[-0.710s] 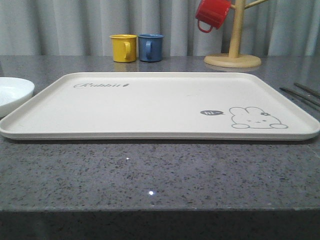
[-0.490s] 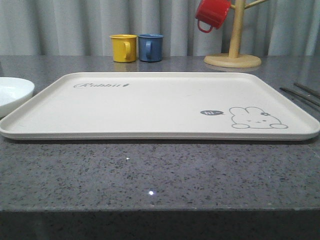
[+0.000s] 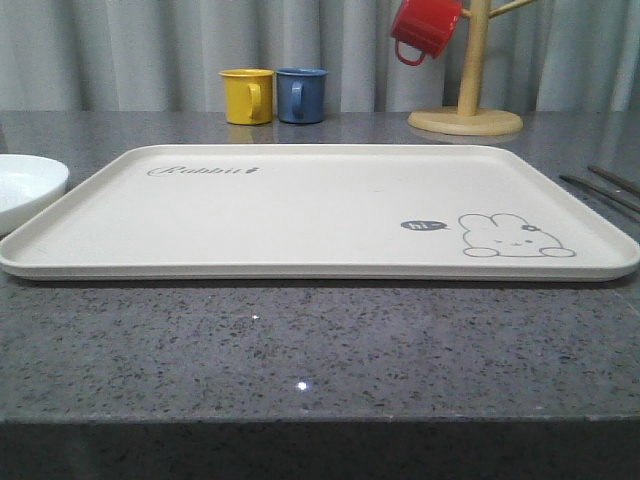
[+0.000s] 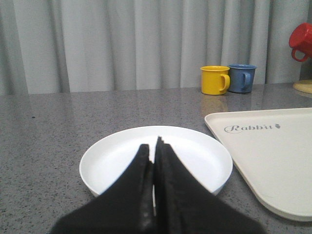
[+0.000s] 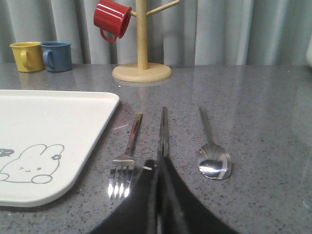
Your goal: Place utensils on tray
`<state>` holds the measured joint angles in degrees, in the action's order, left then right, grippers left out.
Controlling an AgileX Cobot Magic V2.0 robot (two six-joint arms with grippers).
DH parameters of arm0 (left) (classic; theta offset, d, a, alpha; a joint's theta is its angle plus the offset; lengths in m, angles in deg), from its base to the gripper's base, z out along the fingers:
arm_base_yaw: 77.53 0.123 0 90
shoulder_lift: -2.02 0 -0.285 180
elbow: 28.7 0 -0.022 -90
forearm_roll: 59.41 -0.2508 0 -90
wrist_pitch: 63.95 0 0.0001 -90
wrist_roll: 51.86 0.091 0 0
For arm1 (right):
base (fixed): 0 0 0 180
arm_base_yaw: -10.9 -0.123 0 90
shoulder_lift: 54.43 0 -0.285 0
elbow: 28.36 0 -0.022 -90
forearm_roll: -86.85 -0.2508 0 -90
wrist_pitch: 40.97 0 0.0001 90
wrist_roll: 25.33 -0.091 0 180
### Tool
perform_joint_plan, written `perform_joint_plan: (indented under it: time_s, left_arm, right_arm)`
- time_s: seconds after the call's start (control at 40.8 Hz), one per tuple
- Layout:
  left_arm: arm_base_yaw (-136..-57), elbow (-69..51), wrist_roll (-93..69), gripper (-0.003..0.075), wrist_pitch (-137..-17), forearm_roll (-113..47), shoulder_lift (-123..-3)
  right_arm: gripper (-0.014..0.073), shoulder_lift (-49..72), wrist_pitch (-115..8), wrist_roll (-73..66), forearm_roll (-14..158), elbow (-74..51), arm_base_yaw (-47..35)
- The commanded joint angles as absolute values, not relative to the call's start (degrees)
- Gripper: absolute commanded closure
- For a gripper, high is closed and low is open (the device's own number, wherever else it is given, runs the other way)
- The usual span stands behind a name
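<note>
Yellow cup (image 3: 246,95) beside blue cup (image 3: 301,94); red cup (image 3: 424,28) on wooden rack (image 3: 469,78).

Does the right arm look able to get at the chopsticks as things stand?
Probably yes. In the right wrist view the right gripper, jaws together, points along the chopsticks, which lie bare on the counter between fork and spoon. It would need to open first.

A staged kitchen or dining setup is showing here: a speckled grey stone table (image 3: 320,350) is carrying a cream rabbit-print tray (image 3: 300,210), a white plate (image 4: 156,158), a fork (image 5: 124,163), chopsticks (image 5: 164,129) and a spoon (image 5: 212,156). Yellow (image 3: 247,96) and blue (image 3: 301,95) mugs are standing behind, a red mug (image 3: 425,28) is hanging on a wooden mug tree (image 3: 470,90), and a plain grey curtain (image 3: 150,50) is closing off the background.
</note>
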<state>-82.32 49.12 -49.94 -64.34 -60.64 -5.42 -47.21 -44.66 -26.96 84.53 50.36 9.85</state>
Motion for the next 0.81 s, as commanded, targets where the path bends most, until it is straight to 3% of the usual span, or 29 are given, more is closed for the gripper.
perform_joint_plan:
  time_s: [0.0,0.171,0.367,0.784]
  left_arm:
    - [-82.6,48.9,-50.7,0.0738,-59.7,-60.0,-4.0]
    - [-82.6,47.9,-50.7,0.0738,-58.2,-60.2,-4.0]
    - [-82.6,38.8,-50.7,0.0738,-61.1,-60.2,-4.8]
    - [-82.6,8.6,-50.7,0.0738,-90.4,-60.2,-22.0]
  right_arm:
    - [0.0654,-48.2,-38.1,-26.8,84.2,50.4,10.0]
    - [0.0654,-48.2,-36.7,-26.8,81.4,47.0,10.0]
    - [0.0654,-47.5,-46.3,-26.8,81.7,35.8,10.0]
    - [0.0654,-28.7,-71.9,-26.8,83.6,11.7,10.0]
